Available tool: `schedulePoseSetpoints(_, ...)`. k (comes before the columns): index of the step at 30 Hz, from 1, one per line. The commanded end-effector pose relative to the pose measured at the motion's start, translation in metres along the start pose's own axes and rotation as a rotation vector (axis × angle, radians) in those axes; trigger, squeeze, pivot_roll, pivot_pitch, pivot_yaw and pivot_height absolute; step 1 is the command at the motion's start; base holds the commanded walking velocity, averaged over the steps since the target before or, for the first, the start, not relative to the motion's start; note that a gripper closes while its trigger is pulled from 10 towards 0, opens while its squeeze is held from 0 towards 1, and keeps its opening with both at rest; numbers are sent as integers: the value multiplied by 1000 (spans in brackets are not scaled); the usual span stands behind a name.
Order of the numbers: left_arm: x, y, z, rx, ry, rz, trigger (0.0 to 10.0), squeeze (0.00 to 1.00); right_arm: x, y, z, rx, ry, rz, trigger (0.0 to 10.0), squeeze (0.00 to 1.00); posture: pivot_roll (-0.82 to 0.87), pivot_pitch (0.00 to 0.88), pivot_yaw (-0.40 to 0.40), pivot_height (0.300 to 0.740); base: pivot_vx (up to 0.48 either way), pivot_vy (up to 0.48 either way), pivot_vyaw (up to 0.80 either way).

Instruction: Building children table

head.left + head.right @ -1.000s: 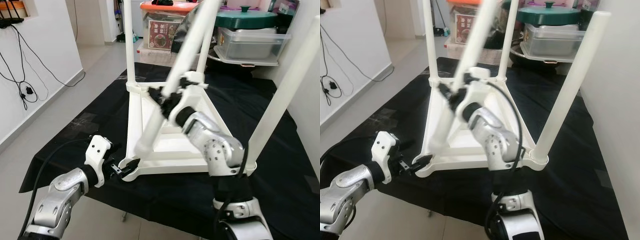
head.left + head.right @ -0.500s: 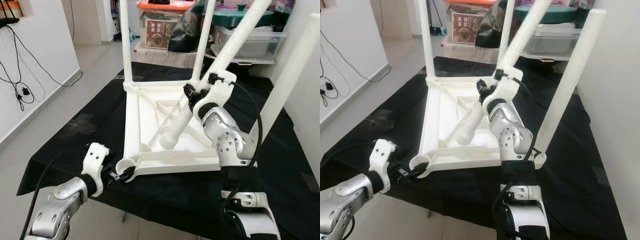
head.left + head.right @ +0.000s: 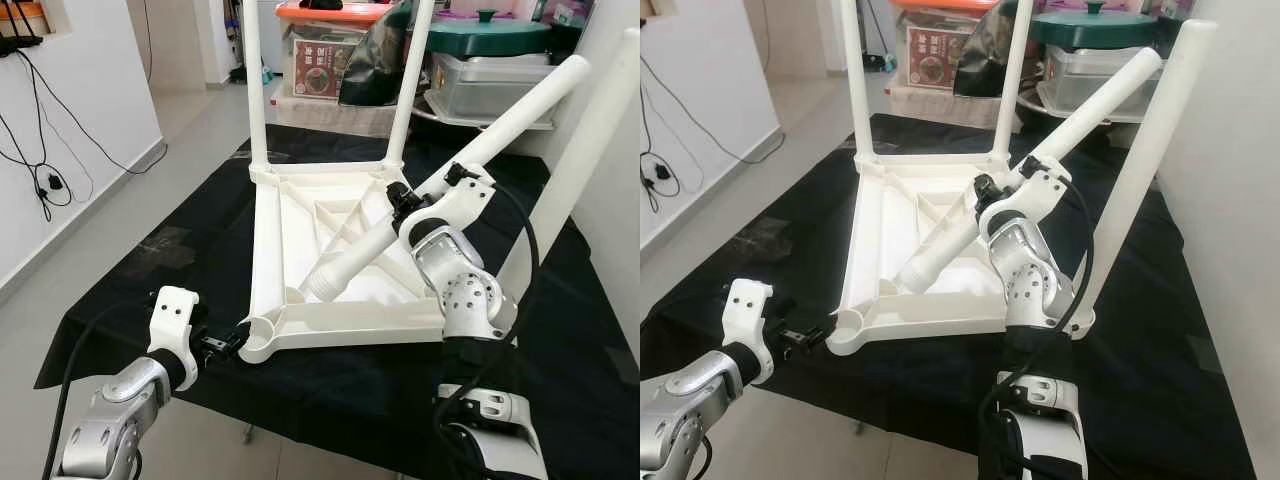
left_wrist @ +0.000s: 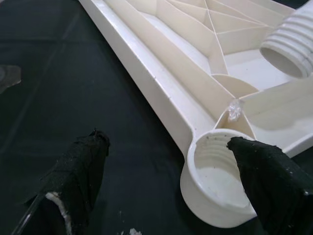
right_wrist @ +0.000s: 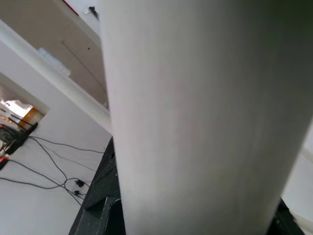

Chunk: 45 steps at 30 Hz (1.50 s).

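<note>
Since half a second ago, the loose white leg (image 3: 440,195) has tilted lower: its threaded end (image 4: 289,43) now points down toward the near left corner of the table top (image 3: 340,215), and its far end reaches up and to the right. The right gripper (image 3: 408,200) is clamped around the middle of this leg, above the ribbed underside of the table top. In the right wrist view the leg (image 5: 205,107) is very close to the camera.

The table top lies upside down on a black cloth (image 3: 150,270) on another table. Three legs already stand upright in its corners: two at the far side (image 3: 253,80) (image 3: 410,75) and one at the near right (image 3: 570,170).

The left gripper (image 3: 222,343) is at the near left corner, beside the empty round socket (image 4: 217,176). Its fingers (image 4: 78,171) are spread apart and hold nothing. One finger is on the cloth side and the other lies over the rim of the socket; I cannot tell if it touches the rim.

Behind the cloth there are storage boxes (image 3: 335,55) and a green pot (image 3: 490,35). At the left, black cables (image 3: 45,150) hang on a white wall.
</note>
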<state>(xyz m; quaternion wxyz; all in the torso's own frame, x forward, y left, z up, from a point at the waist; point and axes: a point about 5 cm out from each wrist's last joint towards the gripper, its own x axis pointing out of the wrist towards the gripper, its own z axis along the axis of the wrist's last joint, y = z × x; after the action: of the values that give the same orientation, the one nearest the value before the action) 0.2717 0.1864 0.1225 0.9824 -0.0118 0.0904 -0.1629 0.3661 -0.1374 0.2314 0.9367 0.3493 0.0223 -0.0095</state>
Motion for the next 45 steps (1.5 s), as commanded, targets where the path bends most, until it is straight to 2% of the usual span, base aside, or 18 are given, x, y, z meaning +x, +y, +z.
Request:
schedulePoseSetpoints(1,1,0,-1,1,-6,20,10000,0,-2,-2,3,-9,-6,-13,10000,0,94,0,-25,740,0,0,0)
schedulePoseSetpoints(2,1,0,-1,-15,-16,51,10000,0,-4,3,4,-59,-18,26,10000,0,96,0,-26,740,0,0,0)
schedulePoseSetpoints(3,1,0,-1,-15,-16,51,10000,0,-4,3,4,-59,-18,26,10000,0,96,0,-26,740,0,0,0)
schedulePoseSetpoints(4,1,0,-1,-30,-18,54,10000,0,-5,12,5,-110,-23,82,10000,0,99,0,-28,740,0,0,0)
schedulePoseSetpoints(6,0,0,-1,-43,-24,60,10000,0,-7,21,6,-229,-44,121,10000,0,98,0,-28,740,0,0,0)
schedulePoseSetpoints(8,0,2,-2,-78,-32,96,10000,0,-6,27,7,-397,-95,98,10000,0,100,0,-32,740,0,0,0)
schedulePoseSetpoints(9,0,2,-2,-95,-34,106,10000,0,-6,29,8,-434,-107,94,10000,0,100,0,-32,740,0,0,0)
schedulePoseSetpoints(10,0,2,-2,-95,-34,106,10000,0,-6,29,8,-434,-107,94,10000,0,100,0,-32,740,0,0,0)
schedulePoseSetpoints(11,1,3,-5,-153,-32,107,10000,0,-7,37,8,-518,-152,92,10000,0,98,0,-32,740,0,0,0)
schedulePoseSetpoints(12,1,3,-6,-166,-32,106,10000,0,-8,39,8,-536,-163,91,10000,0,98,0,-32,740,0,0,0)
schedulePoseSetpoints(13,1,3,-6,-166,-32,106,10000,0,-8,39,8,-536,-163,91,10000,0,98,0,-32,740,0,0,0)
schedulePoseSetpoints(14,1,1,-7,-215,-33,98,10000,0,-8,45,5,-496,-112,144,10000,0,98,0,-35,740,0,0,0)
schedulePoseSetpoints(15,1,0,-7,-227,-33,97,10000,0,-8,47,4,-483,-96,160,10000,0,98,0,-35,740,0,0,0)
schedulePoseSetpoints(18,-1,-7,-8,-273,-64,47,10000,0,-11,52,10,-434,-168,244,10000,0,99,0,-31,740,0,0,0)
schedulePoseSetpoints(22,-3,-12,-8,-280,-67,30,10000,0,-16,49,10,-449,-216,258,10000,0,98,0,-31,740,0,0,0)
schedulePoseSetpoints(24,-4,-13,-6,-278,-76,20,10000,0,-24,50,8,-474,-274,319,10000,0,99,0,-32,740,0,0,0)
schedulePoseSetpoints(34,-2,-18,-1,-274,-89,12,10000,0,-37,51,-2,-430,-266,419,10000,0,98,0,-31,740,0,97,0)
schedulePoseSetpoints(45,-2,-22,-2,-266,-89,1,10000,0,-39,51,-9,-436,-256,452,10000,0,98,0,-36,740,0,480,0)
